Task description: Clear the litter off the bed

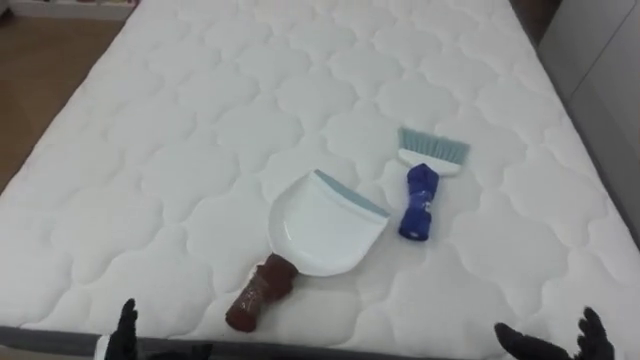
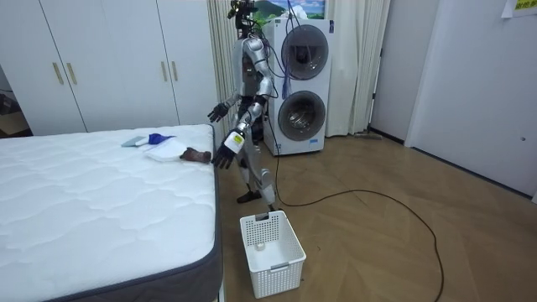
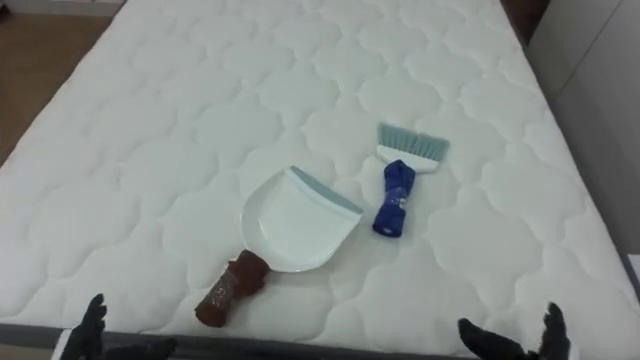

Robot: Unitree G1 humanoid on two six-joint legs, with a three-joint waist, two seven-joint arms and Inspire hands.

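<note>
On the white quilted mattress (image 1: 190,120) lies a white dustpan (image 1: 320,228) with a brown handle (image 1: 255,295) that points toward the near edge. Just right of it lies a hand brush (image 1: 420,195) with a blue handle and pale blue bristles, the bristles pointing away. My left hand (image 1: 125,325) shows at the lower left, open and holding nothing, short of the mattress edge. My right hand (image 1: 590,335) is at the lower right, fingers spread, also holding nothing. In the room view I stand at the bedside with both arms held out over the bed's edge.
A white slatted basket (image 2: 273,243) stands on the wood floor beside me near the bed's corner. A stacked washer and dryer (image 2: 302,84) are at my back. White wardrobes (image 2: 101,59) line the wall beyond the bed.
</note>
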